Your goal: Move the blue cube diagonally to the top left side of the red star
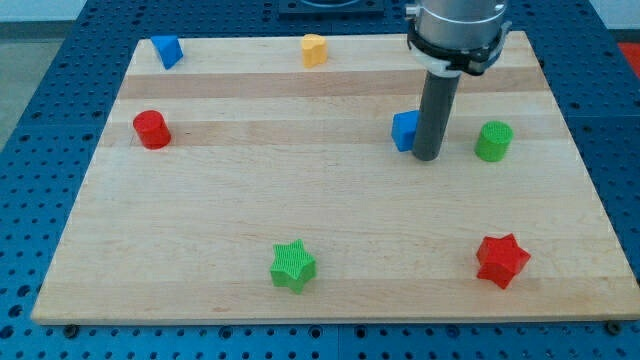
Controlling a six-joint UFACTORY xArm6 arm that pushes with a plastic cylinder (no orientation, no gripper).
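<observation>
While beside blue cube [404, 130], my tip [427, 157]

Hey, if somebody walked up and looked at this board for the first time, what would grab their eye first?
Probably the dark rod coming down from the view's top, my tip resting against the right side of the blue cube. Next, the red star at the bottom right and the green star at bottom centre stand out on the pale wooden board.

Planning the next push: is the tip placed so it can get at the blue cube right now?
Probably yes: my tip sits against the blue cube's right side, nothing between them.
</observation>
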